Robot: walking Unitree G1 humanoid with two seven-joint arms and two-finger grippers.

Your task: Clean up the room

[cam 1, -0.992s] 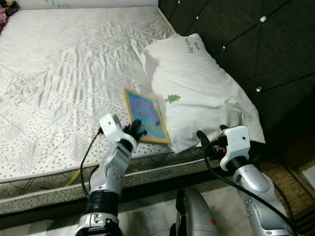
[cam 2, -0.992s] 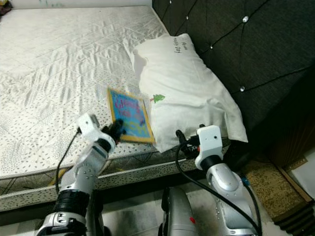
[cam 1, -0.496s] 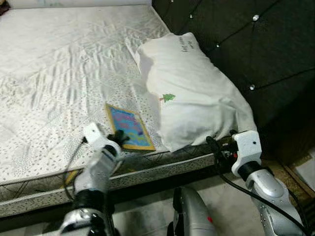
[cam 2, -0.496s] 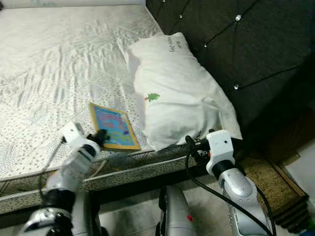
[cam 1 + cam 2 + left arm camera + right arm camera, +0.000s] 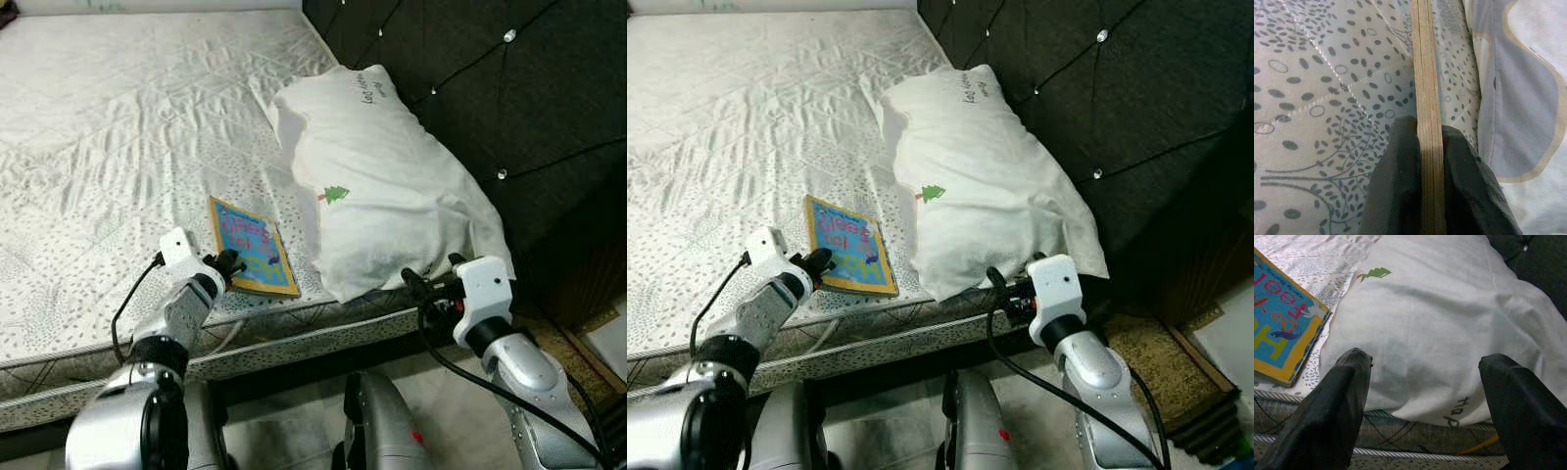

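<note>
Book (image 5: 249,248) lies near the bed (image 5: 108,147) edge, just beside the pillow (image 5: 382,186). We have slid it away from the pillow, and our left gripper (image 5: 231,262) jaws now pinch its edge. Our right gripper (image 5: 1422,406) jaws are wide, empty. We think lifting comes next.

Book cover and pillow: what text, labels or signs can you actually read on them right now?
"feel" in red letters on the book cover, seen in the right wrist view.
A large yellow "H" on that cover; the other cover words are cut off or too blurred to read.
"Hap", partly visible, hand-lettered near the pillow edge; the rest is hidden.
Dark script at the pillow's far corner: too small to read.
A small green tree sign on the pillow, no words.
</note>
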